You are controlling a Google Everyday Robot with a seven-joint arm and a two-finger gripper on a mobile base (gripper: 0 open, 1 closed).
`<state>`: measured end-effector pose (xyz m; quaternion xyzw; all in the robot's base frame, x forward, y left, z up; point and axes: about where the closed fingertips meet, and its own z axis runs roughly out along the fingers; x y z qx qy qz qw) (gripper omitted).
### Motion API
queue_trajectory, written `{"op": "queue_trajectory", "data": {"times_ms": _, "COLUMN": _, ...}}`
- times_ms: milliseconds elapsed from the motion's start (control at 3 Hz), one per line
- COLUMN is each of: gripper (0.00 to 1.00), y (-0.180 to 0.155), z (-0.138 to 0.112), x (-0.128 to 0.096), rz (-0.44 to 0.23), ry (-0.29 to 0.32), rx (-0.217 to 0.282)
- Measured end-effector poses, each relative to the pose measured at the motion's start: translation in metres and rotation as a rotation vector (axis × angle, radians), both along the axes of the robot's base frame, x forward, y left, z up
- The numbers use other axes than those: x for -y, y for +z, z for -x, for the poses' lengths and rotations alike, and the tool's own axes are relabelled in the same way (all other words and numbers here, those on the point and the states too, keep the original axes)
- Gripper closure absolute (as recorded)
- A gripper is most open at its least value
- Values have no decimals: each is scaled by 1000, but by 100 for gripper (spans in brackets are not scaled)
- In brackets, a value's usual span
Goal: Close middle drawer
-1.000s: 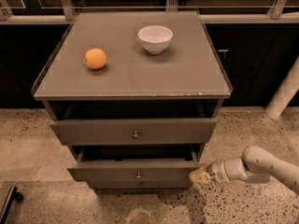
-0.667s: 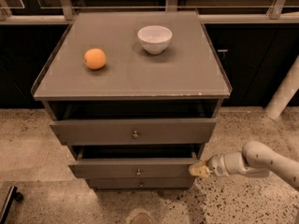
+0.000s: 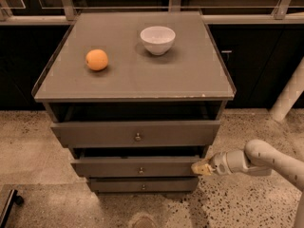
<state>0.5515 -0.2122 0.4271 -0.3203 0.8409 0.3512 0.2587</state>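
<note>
The middle drawer (image 3: pixel 137 167) is a low grey-brown front with a tiny round knob, second of three in the cabinet. It stands out only a little, with a narrow dark gap above it. My gripper (image 3: pixel 201 168) reaches in from the right on a white arm, and its yellowish tip touches the right end of the drawer front. The top drawer (image 3: pixel 137 133) above sticks out further. The lowest drawer (image 3: pixel 142 185) sits further back.
An orange (image 3: pixel 97 60) and a white bowl (image 3: pixel 157 39) rest on the cabinet top (image 3: pixel 190 75). Speckled floor surrounds the cabinet. A white post (image 3: pixel 289 95) leans at the far right. A dark frame shows at the lower left corner.
The middle drawer has slid inward, and the gap above it has narrowed. My gripper has followed it toward the cabinet, staying against the drawer's right end.
</note>
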Motion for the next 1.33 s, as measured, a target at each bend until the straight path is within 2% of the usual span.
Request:
{"op": "queue_trajectory", "data": {"times_ms": 333, "gripper": 100, "y": -8, "z": -4, "x": 0, "rz": -7, "ry": -31, "rx": 3}}
{"op": "queue_trajectory", "data": {"times_ms": 667, "gripper": 100, "y": -9, "z": -21, "x": 4, "rz": 16, "ry": -84, "rx": 58}}
{"op": "queue_trajectory", "data": {"times_ms": 1333, "gripper": 100, "y": -11, "z": -26, "x": 4, "rz": 26, "ry": -110, "rx": 80}}
